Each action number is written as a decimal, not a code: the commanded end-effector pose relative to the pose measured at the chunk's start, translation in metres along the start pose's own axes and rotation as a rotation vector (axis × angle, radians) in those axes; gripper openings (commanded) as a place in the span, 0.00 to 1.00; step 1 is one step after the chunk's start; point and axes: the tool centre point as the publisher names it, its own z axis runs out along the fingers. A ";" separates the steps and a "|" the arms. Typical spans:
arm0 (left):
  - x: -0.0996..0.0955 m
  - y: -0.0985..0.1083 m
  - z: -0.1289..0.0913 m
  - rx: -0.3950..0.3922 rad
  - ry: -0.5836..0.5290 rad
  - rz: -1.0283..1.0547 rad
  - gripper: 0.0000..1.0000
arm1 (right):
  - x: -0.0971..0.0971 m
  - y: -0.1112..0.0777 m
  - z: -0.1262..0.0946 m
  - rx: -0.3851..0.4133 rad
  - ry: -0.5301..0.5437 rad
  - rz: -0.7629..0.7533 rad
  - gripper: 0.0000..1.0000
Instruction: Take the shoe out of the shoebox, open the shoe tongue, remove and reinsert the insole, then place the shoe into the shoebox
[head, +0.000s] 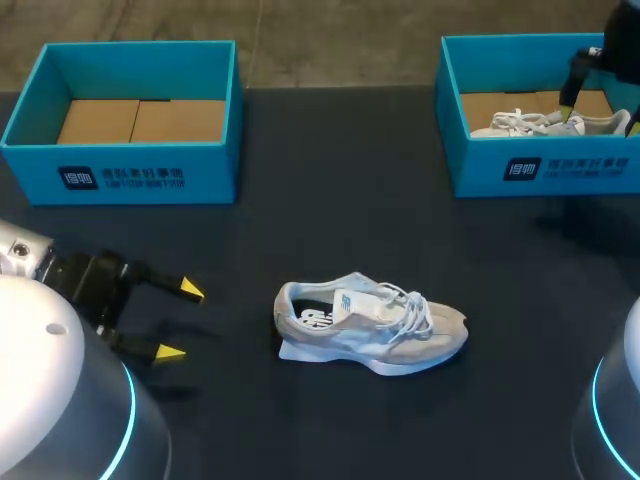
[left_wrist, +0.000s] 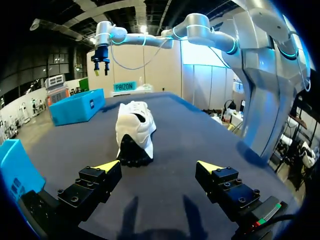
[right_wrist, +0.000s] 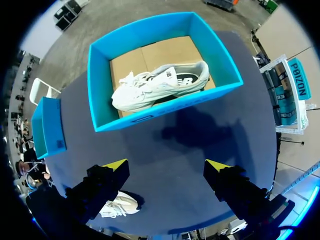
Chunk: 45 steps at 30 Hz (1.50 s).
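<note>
A white and grey shoe (head: 372, 326) lies on its sole mid-table, toe to the right, tongue and laces up; in the left wrist view this shoe (left_wrist: 135, 131) sits heel-first a little ahead of the fingers. My left gripper (head: 180, 321) (left_wrist: 159, 167) hovers open to the shoe's left, holding nothing. A second white shoe (head: 540, 123) (right_wrist: 159, 84) lies inside the right blue shoebox (head: 535, 172) (right_wrist: 165, 107). My right gripper (head: 598, 113) (right_wrist: 166, 165) hangs open above that box, apart from the shoe. The table shoe (right_wrist: 118, 205) shows under its finger.
An empty blue shoebox (head: 125, 165) with a cardboard floor stands at the back left, also seen as the left box (right_wrist: 47, 132) (left_wrist: 15, 170). Dark table (head: 330, 230) spreads between the boxes and around the shoe.
</note>
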 end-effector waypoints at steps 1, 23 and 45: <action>-0.007 0.006 0.003 0.006 0.008 -0.025 1.00 | 0.003 -0.004 0.001 0.005 0.013 0.008 1.00; -0.002 0.011 0.006 0.064 -0.010 -0.062 1.00 | 0.049 -0.060 0.003 0.027 0.018 0.075 1.00; -0.001 0.024 0.005 0.113 -0.073 -0.089 1.00 | 0.051 -0.074 0.008 0.046 0.051 0.078 1.00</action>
